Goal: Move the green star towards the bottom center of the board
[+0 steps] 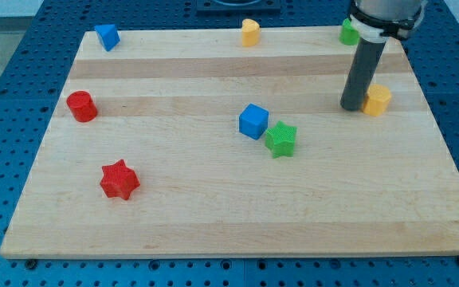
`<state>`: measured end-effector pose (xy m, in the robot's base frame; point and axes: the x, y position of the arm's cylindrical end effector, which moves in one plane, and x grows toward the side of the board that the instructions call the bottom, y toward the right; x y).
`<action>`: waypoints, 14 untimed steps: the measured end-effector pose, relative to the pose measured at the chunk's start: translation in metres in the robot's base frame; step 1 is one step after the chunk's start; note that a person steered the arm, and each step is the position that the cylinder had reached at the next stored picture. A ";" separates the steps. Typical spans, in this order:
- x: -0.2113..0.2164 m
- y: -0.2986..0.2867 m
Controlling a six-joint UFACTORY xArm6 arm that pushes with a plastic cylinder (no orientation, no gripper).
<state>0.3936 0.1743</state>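
- My tip (351, 107) rests on the table (213, 223) at the view's upper right, just beside a yellow block (378, 100); there is no hand, only a plain rod, so nothing opens or shuts.
- The green star (280, 139) lies near the middle, well apart from my tip, touching or nearly touching a blue cube (253, 121) at its upper left.
- Judgement: the tip should come round above the star, between it and the cube, then push straight down the view.
- Risk: dragging the cube along.

One camera looks down at a slant from beyond the board's (213, 223) bottom edge, taking in the whole board.
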 end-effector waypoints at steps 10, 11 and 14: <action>0.083 -0.125; 0.098 -0.131; 0.136 -0.131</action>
<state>0.5297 0.0432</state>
